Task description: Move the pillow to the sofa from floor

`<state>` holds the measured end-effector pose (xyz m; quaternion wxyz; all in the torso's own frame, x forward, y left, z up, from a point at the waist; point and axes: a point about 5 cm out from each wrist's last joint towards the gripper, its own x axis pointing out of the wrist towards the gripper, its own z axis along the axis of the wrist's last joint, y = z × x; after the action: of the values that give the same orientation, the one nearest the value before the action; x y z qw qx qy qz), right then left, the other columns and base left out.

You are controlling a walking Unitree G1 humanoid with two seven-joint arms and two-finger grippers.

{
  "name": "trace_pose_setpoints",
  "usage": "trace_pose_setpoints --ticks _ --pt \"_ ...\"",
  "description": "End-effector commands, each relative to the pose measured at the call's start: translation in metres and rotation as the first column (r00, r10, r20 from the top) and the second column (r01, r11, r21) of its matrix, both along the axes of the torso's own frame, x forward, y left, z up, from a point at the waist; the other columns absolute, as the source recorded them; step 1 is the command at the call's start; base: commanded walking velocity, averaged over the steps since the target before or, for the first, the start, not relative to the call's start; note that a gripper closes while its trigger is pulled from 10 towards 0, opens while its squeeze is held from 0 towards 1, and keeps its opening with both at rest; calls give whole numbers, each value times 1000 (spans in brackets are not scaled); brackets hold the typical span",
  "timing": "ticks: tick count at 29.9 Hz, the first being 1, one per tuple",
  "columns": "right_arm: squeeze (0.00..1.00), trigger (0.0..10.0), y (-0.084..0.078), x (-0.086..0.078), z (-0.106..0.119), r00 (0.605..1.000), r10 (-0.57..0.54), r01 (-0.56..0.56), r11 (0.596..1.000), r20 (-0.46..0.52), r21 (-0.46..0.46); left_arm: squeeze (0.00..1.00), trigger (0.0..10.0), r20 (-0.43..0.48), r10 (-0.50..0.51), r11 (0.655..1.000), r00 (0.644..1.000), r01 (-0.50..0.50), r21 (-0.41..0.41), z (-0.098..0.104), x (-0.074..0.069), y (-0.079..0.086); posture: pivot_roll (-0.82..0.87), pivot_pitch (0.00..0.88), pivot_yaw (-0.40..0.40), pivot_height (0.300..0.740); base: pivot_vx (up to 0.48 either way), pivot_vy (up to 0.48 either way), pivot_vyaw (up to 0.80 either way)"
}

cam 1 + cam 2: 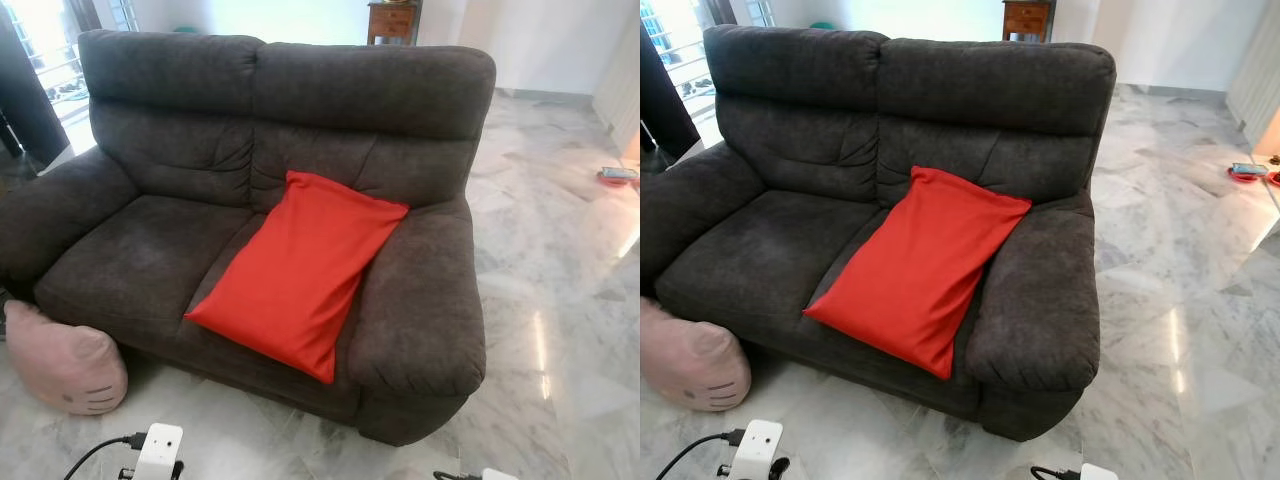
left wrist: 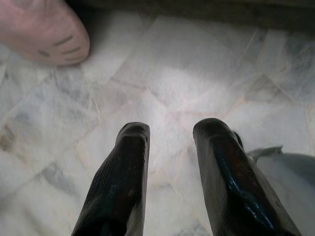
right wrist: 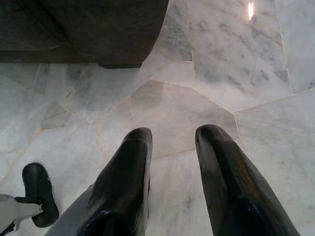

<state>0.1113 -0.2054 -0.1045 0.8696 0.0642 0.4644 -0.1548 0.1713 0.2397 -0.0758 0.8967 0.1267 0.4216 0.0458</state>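
- Nearest: left gripper (image 2: 170, 130) and right gripper (image 3: 173, 132), each with fingers parted, empty, above the marble floor (image 1: 560, 300).
- Pink pillow (image 1: 62, 362): on the floor, against the sofa's front left corner.
- Red pillow (image 1: 300, 268): on the dark sofa (image 1: 170, 250) seat, leaning on its right armrest.

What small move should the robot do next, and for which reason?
Probably turn and bend toward the pink pillow, reaching with the left gripper. That pillow lies on the marble floor against the sofa's front left corner, while the red pillow already rests on the seat. Both grippers, the right gripper included, hang open and empty above bare floor.
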Motion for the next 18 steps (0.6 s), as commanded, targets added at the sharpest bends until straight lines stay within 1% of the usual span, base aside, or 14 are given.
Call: trace_pose_setpoints --ticks 1,5,8,12,18 --pt "0 10000 1 7 2 1000 -12 12 1000 28 4 0 10000 -34 15 1000 999 -15 0 -3 -7 2 -7 0 10 740 0 0 0" --pt "0 10000 5 11 3 999 -4 3 1000 53 14 0 10000 -34 18 1000 999 -19 -6 -4 -7 1 -8 0 9 740 0 0 0" --pt "0 10000 8 9 3 999 8 -9 1000 53 17 0 10000 -39 18 1000 999 -18 -7 -4 -8 0 -4 0 5 740 0 298 0" --pt "0 10000 7 7 2 999 17 -18 1000 37 16 0 10000 -49 21 1000 999 -22 -13 -6 -11 -2 0 0 2 740 0 296 0" --pt "0 10000 7 7 2 999 23 -23 1000 34 14 0 10000 -34 19 1000 999 -20 -16 -4 -6 -2 6 2 -5 740 0 296 0"
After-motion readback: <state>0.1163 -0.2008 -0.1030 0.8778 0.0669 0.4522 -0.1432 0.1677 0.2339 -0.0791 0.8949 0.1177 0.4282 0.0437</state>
